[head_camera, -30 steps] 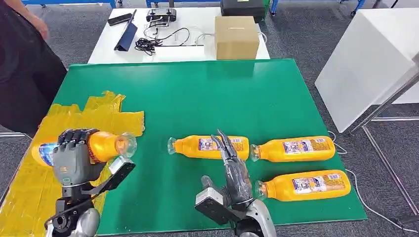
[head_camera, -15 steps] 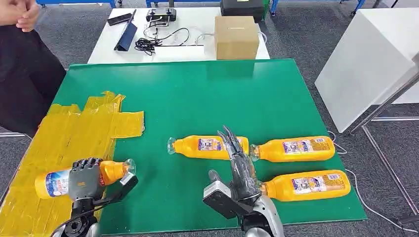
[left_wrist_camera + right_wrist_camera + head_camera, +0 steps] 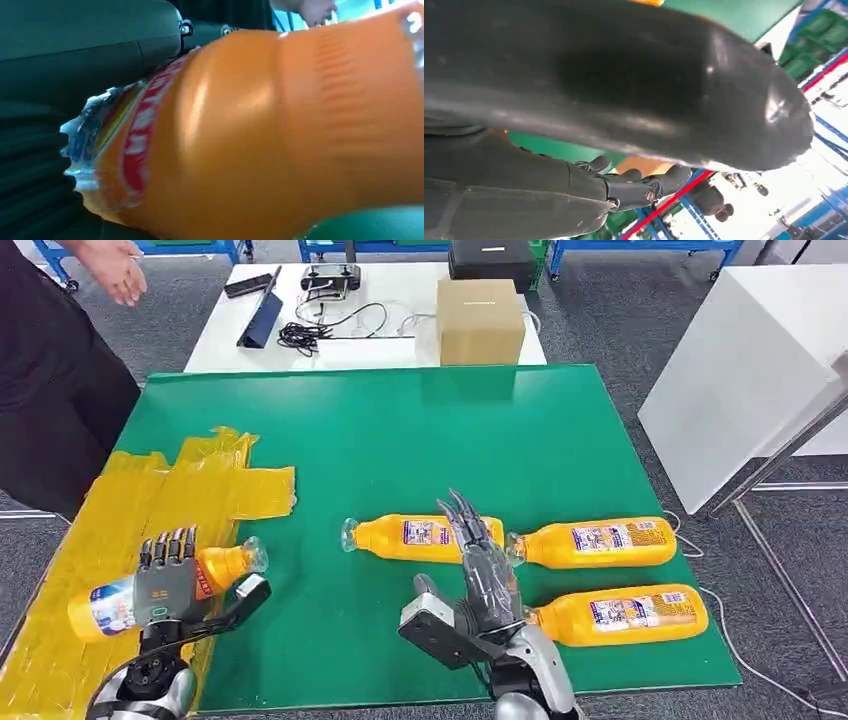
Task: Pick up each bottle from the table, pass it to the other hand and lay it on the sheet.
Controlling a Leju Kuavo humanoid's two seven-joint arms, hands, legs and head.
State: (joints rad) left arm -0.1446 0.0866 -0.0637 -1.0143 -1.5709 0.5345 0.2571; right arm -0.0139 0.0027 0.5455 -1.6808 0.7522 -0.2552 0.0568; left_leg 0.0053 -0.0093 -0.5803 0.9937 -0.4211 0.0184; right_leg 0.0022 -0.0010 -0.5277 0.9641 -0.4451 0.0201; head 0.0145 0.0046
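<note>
While the left hand [image 3: 168, 578] rests over an orange juice bottle [image 3: 160, 587] lying on the yellow sheet [image 3: 120, 510], its fingers are seen straightened upward rather than wrapped, so the bottle is judged released or nearly so; actual contact cannot be told. In the left wrist view the bottle's body [image 3: 280, 135] is seen close against the palm. The right hand [image 3: 485, 575] is held over the green table [image 3: 400, 430] with fingers extended and apart, nothing gripped, its tips over the leftmost of three bottles [image 3: 425, 537]; two more [image 3: 595, 543] [image 3: 615, 613] are laid to the right, all on their sides.

Handling judgement: bottles appear full, so moderately heavy; smooth plastic is expected to be slippery and free to roll. A grasp round the labelled mid-body is advised, not the narrow neck.

Hidden: the first bottle's middle is covered by the left hand; caps are too small to make out. A person's sleeve and hand [image 3: 118, 268] are cut off at the corner
</note>
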